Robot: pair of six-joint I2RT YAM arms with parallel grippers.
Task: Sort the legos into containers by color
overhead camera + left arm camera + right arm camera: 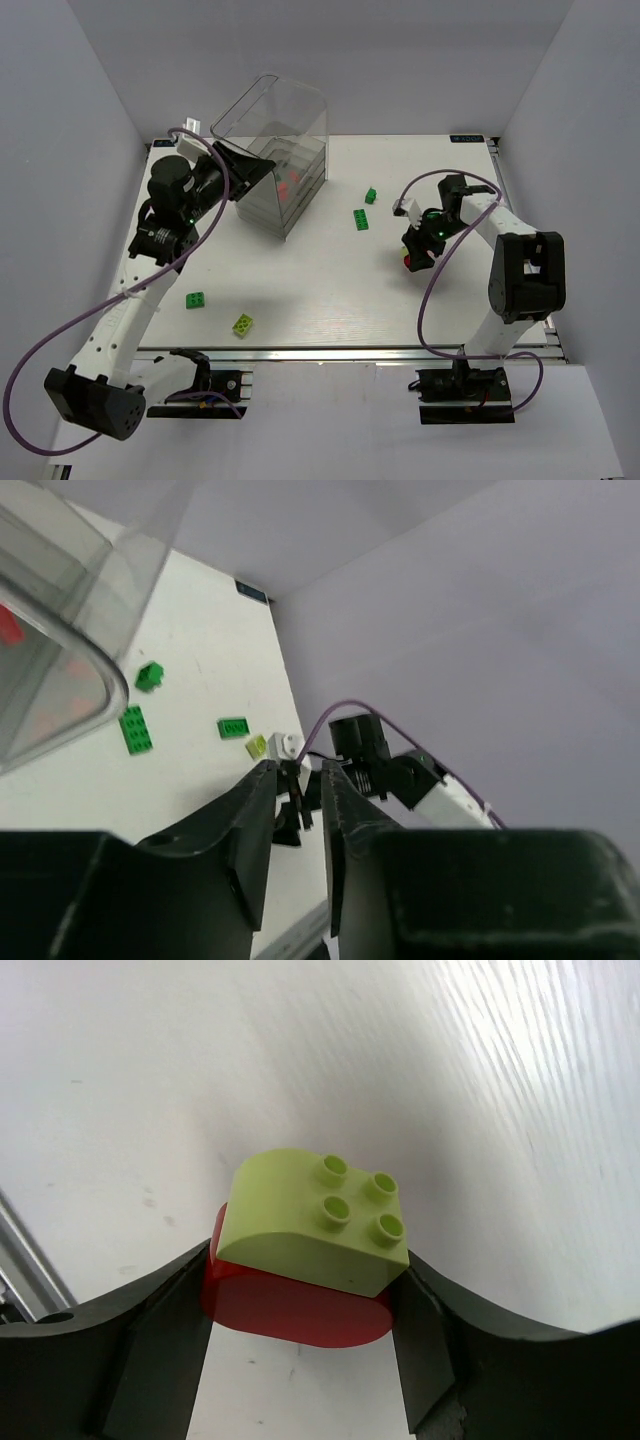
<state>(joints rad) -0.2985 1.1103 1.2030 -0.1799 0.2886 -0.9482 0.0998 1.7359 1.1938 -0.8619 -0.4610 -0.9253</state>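
Right fingers clamp stacked bricks well inside table edge

The clear box is crowding the counter's upper left; bare counter is stretching across the middle, two green bricks interrupting it right of centre.

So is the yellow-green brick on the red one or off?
On: the yellow-green brick sits atop the red brick, right pincer clamping both.
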